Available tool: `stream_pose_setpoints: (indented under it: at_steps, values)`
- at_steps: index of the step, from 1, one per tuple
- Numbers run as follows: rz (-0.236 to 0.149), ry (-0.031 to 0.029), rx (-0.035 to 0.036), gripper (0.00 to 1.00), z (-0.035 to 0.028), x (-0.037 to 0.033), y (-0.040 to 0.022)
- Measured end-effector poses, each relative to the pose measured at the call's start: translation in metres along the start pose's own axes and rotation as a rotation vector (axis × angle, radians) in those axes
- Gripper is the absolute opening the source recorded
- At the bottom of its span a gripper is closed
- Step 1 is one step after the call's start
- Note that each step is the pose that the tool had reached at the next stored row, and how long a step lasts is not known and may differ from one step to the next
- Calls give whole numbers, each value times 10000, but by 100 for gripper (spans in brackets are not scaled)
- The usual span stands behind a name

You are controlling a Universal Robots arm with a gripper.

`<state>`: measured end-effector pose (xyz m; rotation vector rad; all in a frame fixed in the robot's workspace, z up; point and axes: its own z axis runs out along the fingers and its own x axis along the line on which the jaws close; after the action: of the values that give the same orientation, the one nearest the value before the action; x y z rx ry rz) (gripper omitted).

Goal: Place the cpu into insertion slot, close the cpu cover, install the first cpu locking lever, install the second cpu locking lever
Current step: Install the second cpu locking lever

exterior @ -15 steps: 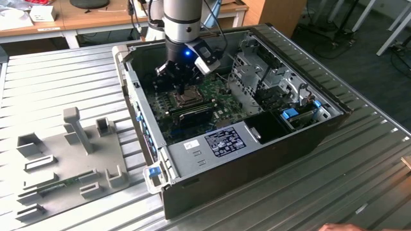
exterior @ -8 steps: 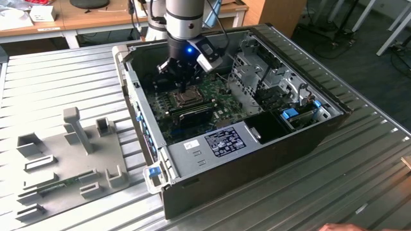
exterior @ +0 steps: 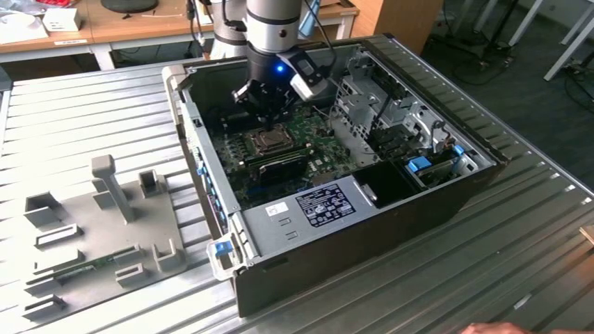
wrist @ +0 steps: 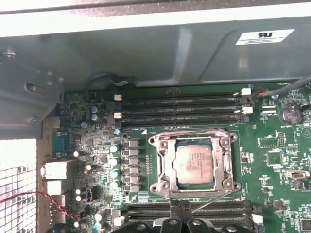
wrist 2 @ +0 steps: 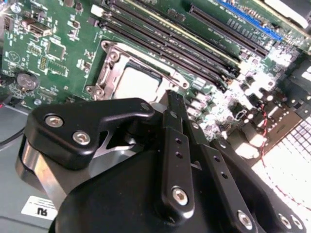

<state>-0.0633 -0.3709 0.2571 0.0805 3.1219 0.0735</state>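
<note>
Gripper (exterior: 270,120) hangs inside the open computer case (exterior: 464,188), right over the insertion slot (wrist: 194,162) on the green motherboard (exterior: 307,156). I see the cpu (wrist: 194,164) already seated in that slot, its tan metal top showing through the window of the cpu cover (wrist: 167,167), which lies flat around it. In the first wrist view a thin locking lever (wrist: 214,201) runs slantwise along the socket's edge nearest the gripper, just beyond its tips. Fingers look pinched together, holding nothing.
</note>
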Motion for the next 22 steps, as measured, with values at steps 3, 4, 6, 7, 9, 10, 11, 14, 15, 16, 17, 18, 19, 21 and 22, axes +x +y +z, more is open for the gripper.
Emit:
stream_pose_setpoints:
  at_steps: [3, 4, 6, 7, 9, 10, 11, 14, 15, 16, 17, 18, 19, 21, 22]
  values:
    - [4, -1, 0, 11, 0, -4, -18]
    - [4, 0, 1, 11, -1, -4, -27]
    - [5, 0, 2, 11, 2, -5, -50]
    - [5, 0, 0, 11, 7, -6, -60]
    - [4, -1, -2, 11, 25, -7, -76]
    - [5, -2, -2, 11, 36, -6, -82]
    - [5, -1, 0, 11, 50, -6, -86]
    - [5, 0, 1, 11, 104, -5, -89]
    - [4, 0, 1, 11, 121, -4, -90]
    - [4, -1, 1, 11, 139, -1, -91]
    - [4, -1, 1, 11, 159, 3, -92]
    - [5, -1, 1, 11, 176, 6, -94]
    - [4, -1, 1, 11, 194, 10, -95]
    - [4, -1, -1, 11, 231, 18, -96]
    - [5, 0, 1, 11, 248, 22, -97]
